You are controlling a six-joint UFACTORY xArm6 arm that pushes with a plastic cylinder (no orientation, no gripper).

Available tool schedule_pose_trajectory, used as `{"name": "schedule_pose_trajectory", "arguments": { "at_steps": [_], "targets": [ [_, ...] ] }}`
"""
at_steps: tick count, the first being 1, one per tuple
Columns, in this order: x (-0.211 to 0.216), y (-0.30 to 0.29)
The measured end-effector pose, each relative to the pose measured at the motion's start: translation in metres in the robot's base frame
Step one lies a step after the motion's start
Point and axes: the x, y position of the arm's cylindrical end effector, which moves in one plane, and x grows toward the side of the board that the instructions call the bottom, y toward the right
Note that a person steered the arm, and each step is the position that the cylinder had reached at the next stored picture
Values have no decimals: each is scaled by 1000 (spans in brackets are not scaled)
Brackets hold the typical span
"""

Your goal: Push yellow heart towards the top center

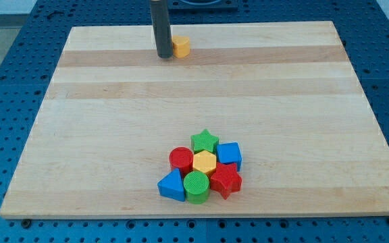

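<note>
From my remote seat I see my tip (163,57) resting on the counter (113,121) near the view's top, a little left of centre. The tool here is just a plain dark rod with nothing that opens or closes, and it has hold of nothing. The yellow heart (181,46) sits right against the rod's right side, touching or almost touching it; I cannot tell which. Its heart shape is hard to make out from this angle.

The other blocks are bunched together well apart from it, near the view's bottom centre. A green star (205,140) is at the cluster's top, with a red cylinder (180,160) to its lower left and a blue cube (229,154) to its lower right. A yellow hexagon (204,163) is in the middle. Along the bottom sit a blue triangle (173,185), a green cylinder (196,186) and a red block (225,180).
</note>
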Motion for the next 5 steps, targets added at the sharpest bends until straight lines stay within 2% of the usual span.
{"name": "schedule_pose_trajectory", "arguments": {
  "at_steps": [2,4,5],
  "targets": [
    [0,3],
    [-8,44],
    [-8,45]
  ]
}}
